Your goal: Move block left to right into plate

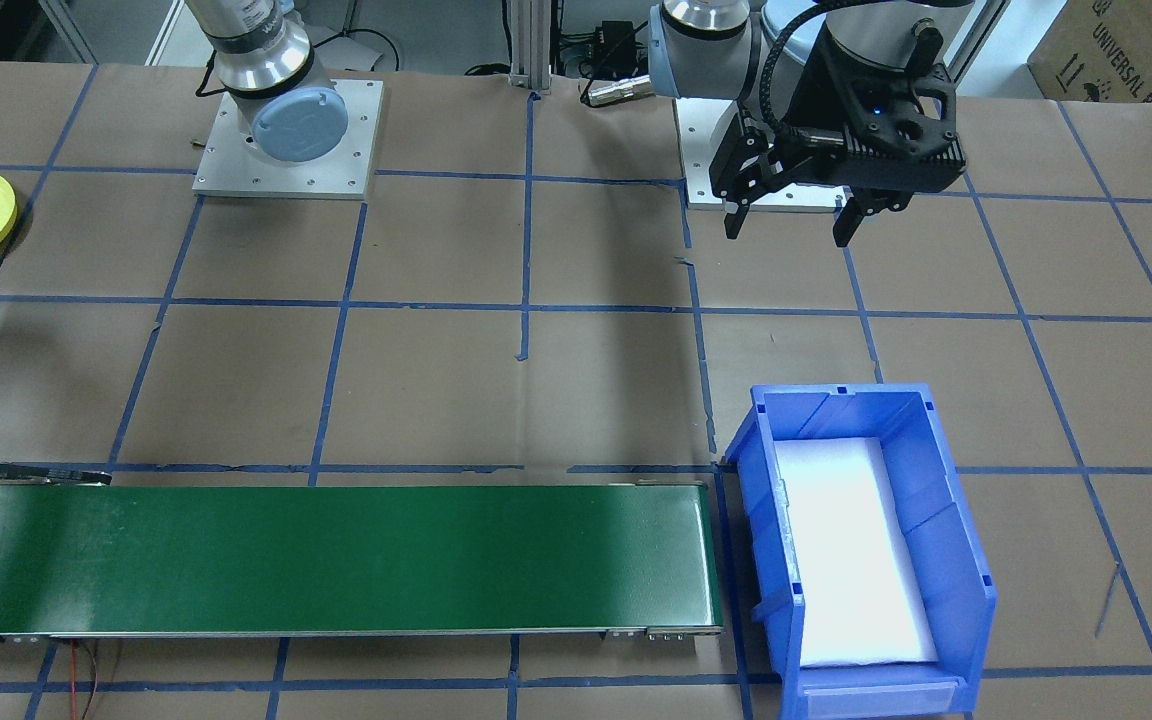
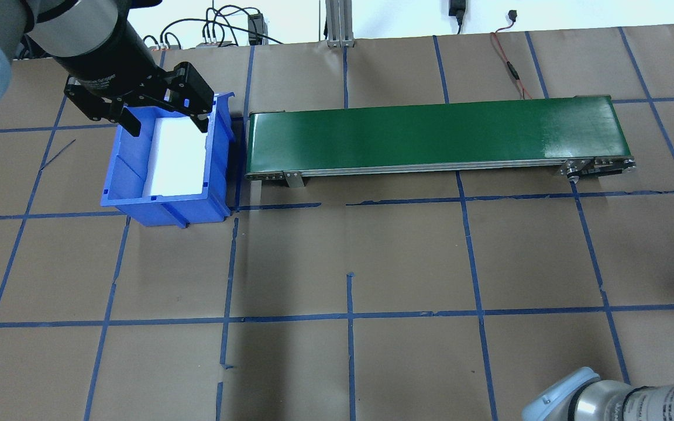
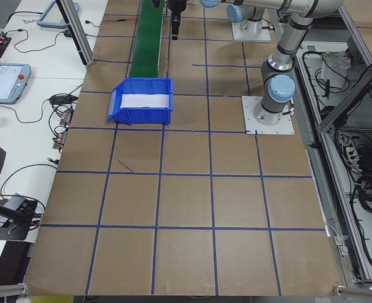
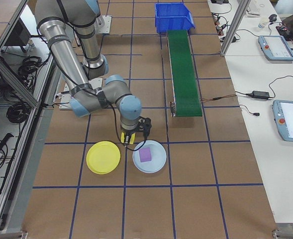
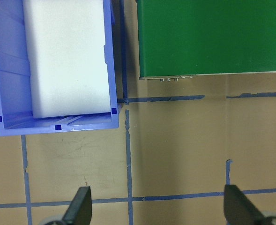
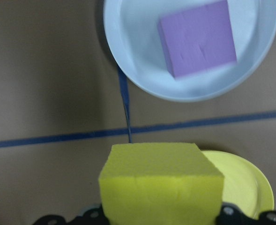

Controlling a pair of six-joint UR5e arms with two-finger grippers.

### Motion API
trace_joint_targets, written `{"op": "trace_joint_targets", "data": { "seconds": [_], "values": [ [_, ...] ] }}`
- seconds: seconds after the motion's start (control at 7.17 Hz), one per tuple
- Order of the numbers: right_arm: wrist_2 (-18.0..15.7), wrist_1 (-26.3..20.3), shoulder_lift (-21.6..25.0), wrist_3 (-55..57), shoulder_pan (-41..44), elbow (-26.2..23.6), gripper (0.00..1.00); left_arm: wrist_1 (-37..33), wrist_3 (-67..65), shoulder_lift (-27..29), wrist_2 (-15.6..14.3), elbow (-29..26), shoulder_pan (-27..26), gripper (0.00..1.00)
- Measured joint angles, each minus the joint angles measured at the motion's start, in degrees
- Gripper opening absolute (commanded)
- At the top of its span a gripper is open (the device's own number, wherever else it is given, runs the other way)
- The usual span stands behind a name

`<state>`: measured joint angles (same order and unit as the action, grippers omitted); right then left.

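We see our right gripper (image 4: pixel 128 140) holding a yellow block (image 6: pixel 161 185) tight between its fingers, up above the table between the yellow plate (image 4: pixel 103 157) and a pale blue plate (image 4: pixel 149 156). A purple block (image 4: pixel 145 155) sits in the pale blue plate. Our left gripper (image 2: pixel 164 121) hangs with its fingers (image 5: pixel 79 206) wide apart and nothing in them, near the blue bin (image 2: pixel 138 199) beside the green belt (image 2: pixel 430 134)

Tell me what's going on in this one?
The right pincer grips a yellow block above the table between the yellow plate and a pale blue plate that holds a purple block. The left pincer hangs open and empty near the blue bin at the conveyor's end.
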<state>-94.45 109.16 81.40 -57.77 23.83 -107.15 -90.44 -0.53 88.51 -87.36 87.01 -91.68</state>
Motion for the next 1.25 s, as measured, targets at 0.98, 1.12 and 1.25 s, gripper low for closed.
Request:
{"op": "trace_joint_targets", "data": {
  "seconds": [0.98,1.12,1.25],
  "values": [
    [2.79,8.58,-2.45,-5.21,-12.06,-7.32,1.0,0.0,0.0,-0.04,0.0,-0.09,0.02,1.0],
    [2.73,8.61,-2.54,-5.0,-12.09,-7.18,1.0,0.0,0.0,-0.04,0.0,-0.09,0.01,1.0],
    [2.47,8.48,-2.27,-4.3,-11.88,-6.82,1.0,0.0,0.0,-0.06,0.0,-0.09,0.01,1.0]
  ]
}}
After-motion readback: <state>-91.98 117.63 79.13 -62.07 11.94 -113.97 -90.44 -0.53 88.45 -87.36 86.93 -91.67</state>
